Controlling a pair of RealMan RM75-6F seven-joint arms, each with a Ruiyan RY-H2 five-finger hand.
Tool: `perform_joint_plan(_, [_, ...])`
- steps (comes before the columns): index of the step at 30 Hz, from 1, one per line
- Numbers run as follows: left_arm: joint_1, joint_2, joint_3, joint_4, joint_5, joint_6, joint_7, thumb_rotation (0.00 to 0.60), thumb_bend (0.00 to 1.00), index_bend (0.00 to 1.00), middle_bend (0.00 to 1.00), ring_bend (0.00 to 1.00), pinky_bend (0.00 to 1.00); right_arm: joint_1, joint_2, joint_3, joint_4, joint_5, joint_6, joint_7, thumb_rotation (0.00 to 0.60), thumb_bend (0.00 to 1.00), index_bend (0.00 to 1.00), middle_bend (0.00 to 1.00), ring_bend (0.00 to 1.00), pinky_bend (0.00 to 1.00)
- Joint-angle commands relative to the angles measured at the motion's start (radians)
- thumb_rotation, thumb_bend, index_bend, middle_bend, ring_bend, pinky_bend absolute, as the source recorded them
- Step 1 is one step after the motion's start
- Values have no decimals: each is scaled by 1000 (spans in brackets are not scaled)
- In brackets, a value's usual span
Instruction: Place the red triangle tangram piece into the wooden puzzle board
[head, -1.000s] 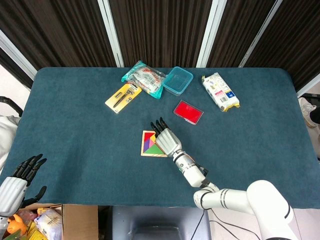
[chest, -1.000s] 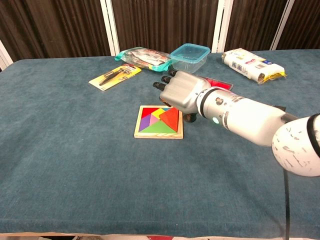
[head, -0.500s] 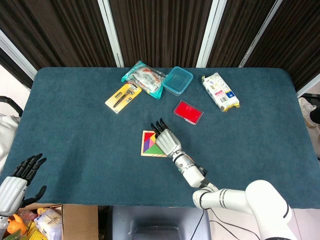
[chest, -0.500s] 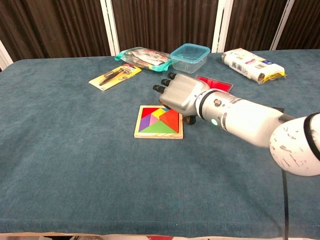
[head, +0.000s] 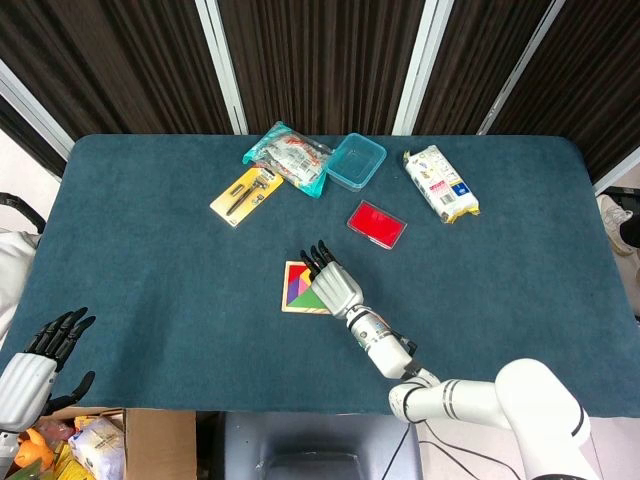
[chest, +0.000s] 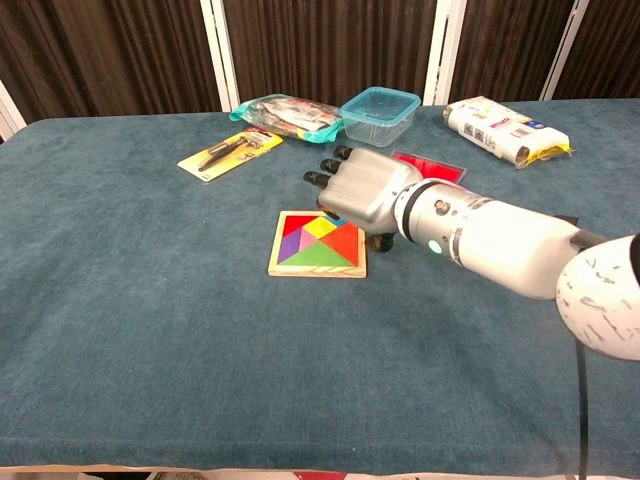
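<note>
Chest view showed the red triangle tangram piece (chest: 345, 239) lying flat in the right part of the wooden puzzle board (chest: 318, 244), among the other coloured pieces, just below and in front of the right hand (chest: 362, 187). That hand hovered over the board's far right corner with its dark fingertips (chest: 312, 178) curled forward, slightly apart and holding nothing. Head view showed the left hand (head: 35, 360) at the table's (head: 150, 270) near-left edge, fingers spread and empty.
</note>
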Motion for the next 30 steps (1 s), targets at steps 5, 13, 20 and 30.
perform_joint_plan(5, [2, 1, 1, 8, 7, 11, -13, 600, 412, 0, 0, 0, 136, -108, 145, -6, -215, -116, 160, 167, 600, 462, 234, 10, 0, 0])
perform_joint_plan(13, [17, -20, -16, 41, 13, 72, -35, 600, 417, 0, 0, 0, 131, -430, 486, -118, -493, -354, 543, 547, 600, 430, 35, 0, 0, 0])
perform_joint_plan(20, [25, -33, -20, 44, 21, 91, -5, 600, 423, 0, 0, 0, 128, -791, 651, -257, -473, -413, 828, 972, 600, 296, 0, 0, 0, 0])
perform_joint_plan(30, [40, -45, -14, 36, 55, 129, 47, 600, 432, 0, 0, 0, 124, -901, 690, -246, -448, -495, 861, 1054, 600, 284, 0, 0, 0, 0])
